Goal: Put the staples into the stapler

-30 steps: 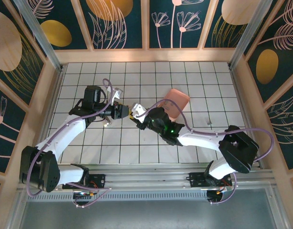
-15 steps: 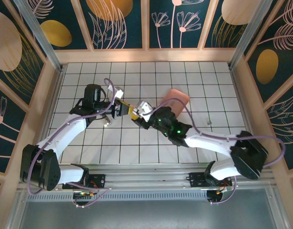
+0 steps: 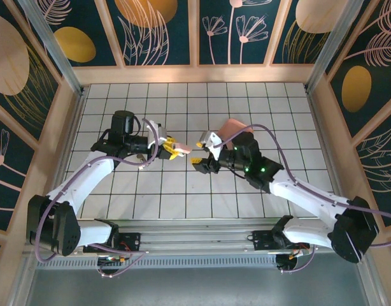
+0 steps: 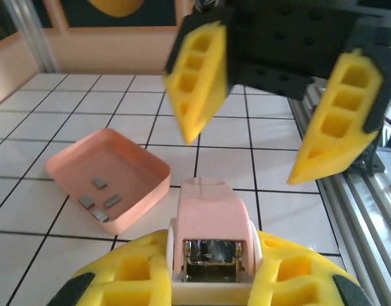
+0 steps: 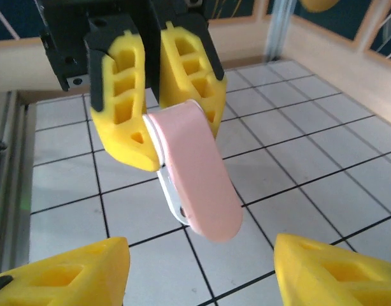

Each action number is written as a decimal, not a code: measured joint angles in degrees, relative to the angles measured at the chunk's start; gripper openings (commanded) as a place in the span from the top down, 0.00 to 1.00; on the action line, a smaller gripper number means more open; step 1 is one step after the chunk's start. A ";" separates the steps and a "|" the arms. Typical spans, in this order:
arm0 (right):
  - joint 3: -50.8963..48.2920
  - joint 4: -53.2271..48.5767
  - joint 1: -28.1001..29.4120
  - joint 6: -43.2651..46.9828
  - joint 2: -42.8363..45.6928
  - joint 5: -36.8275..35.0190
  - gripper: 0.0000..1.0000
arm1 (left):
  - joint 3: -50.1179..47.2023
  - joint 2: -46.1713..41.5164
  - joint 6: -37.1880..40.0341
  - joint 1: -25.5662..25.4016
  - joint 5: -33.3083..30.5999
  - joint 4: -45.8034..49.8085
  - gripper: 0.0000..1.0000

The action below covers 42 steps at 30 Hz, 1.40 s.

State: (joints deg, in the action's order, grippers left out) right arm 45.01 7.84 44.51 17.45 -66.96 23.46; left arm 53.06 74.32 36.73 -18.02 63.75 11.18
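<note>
My left gripper [image 3: 172, 150] is shut on the pale pink stapler [image 3: 180, 151], holding it above the tiles. In the left wrist view the stapler [image 4: 212, 220] sits between my yellow fingers [image 4: 132, 277] with its open metal rear end facing the camera. The right wrist view shows the stapler [image 5: 199, 182] sticking down and forward out of the left gripper [image 5: 154, 137]. My right gripper [image 3: 197, 156] stands open just right of it, apart from it, with nothing between its fingers [image 5: 62, 274]. Several small grey staples [image 4: 100, 183] lie in the tray.
The salmon-pink tray [image 4: 141, 197] sits on the white tiled floor beyond the stapler, partly behind the right arm in the top view, tray [image 3: 240, 129]. An aluminium rail [image 4: 351, 197] runs along the near edge. Wooden walls enclose the floor.
My right gripper has drawn back to the right, away from the stapler, and now stands open. The left gripper still holds the stapler and has shifted slightly.
</note>
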 measured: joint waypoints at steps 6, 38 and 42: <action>5.99 -5.77 -1.33 4.22 -4.59 5.22 0.34 | 0.55 0.07 9.73 0.00 1.97 6.03 1.00; 15.65 -16.44 -1.79 12.72 -12.79 15.69 0.64 | 3.96 1.60 16.26 0.02 3.28 14.05 1.00; 15.69 -16.50 -1.79 12.72 -12.83 15.63 0.58 | 3.96 1.60 15.02 0.00 3.37 13.33 1.00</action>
State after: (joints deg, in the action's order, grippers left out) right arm 60.71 -8.67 42.72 30.17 -79.79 39.09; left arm 57.01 75.92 51.75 -18.02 67.11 24.51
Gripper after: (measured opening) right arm 0.404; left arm 0.173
